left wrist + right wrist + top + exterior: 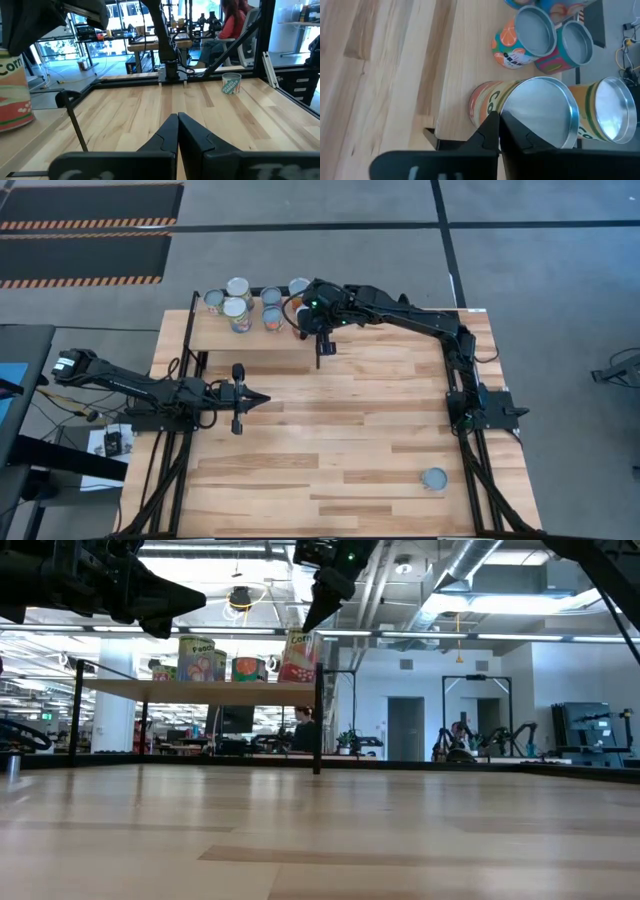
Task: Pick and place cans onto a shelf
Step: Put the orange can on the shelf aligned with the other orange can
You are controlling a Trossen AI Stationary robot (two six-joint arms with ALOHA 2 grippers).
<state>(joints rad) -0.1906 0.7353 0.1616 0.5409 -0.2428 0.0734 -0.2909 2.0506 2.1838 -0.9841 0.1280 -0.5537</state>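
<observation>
High view: the right gripper (322,358) hangs at the shelf's (215,340) front edge, fingers nearly together and holding nothing, just above a red corn can (522,107) among the cans (236,308) standing there. The left gripper (262,400) waits closed and empty over the table (330,450), and one can (434,479) stands apart near the right arm's base.

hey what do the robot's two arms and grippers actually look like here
Both arms are dark, near-black, jointed links on black frames at the table's sides. The left gripper tapers to two slim, black, wedge-shaped fingers on a broad black body. The right gripper has the same black tapered fingers; a small green light glows on the right arm's wrist. Loose cables trail by the left arm's base.
</observation>
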